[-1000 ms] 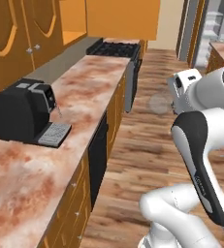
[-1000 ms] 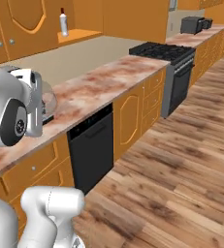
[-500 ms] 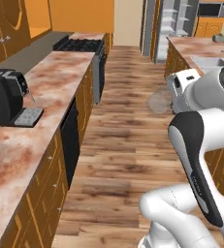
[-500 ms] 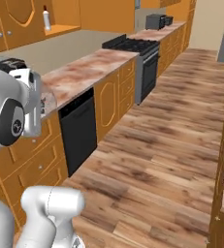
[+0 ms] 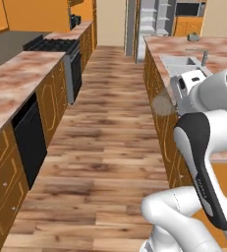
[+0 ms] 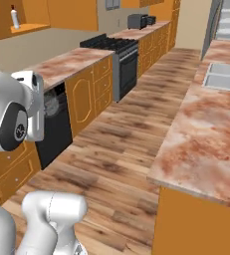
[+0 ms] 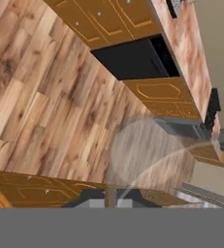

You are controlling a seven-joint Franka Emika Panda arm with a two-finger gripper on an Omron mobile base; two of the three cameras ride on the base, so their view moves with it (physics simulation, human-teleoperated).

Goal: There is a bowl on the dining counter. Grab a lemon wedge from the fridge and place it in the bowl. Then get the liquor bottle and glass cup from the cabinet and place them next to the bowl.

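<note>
Plank floor (image 5: pixel 105 133) shows glossy wood grain; the tabletop (image 6: pixel 206 134) is polished mottled stone; cabinet fronts (image 6: pixel 89 97) are smooth orange wood.

One robot arm (image 5: pixel 203 147), white with dark joints. Two long runs of marble-patterned counter — one along the left wall (image 5: pixel 16 83) and one on the right (image 6: pixel 211 134) — with one wood-plank floor (image 5: pixel 105 142) between them. One black stove (image 6: pixel 117 60) set into the left run, and one black dishwasher panel (image 5: pixel 29 140) nearer the camera in the same run. One sink (image 6: pixel 221 74) with two basins, sunk into the right counter near its far end, with one tap (image 5: pixel 204 57) at its edge. One toaster (image 6: pixel 136 21) at the far end of the left counter. One white bottle (image 6: pixel 15 17) on a shelf at the upper left.
</note>
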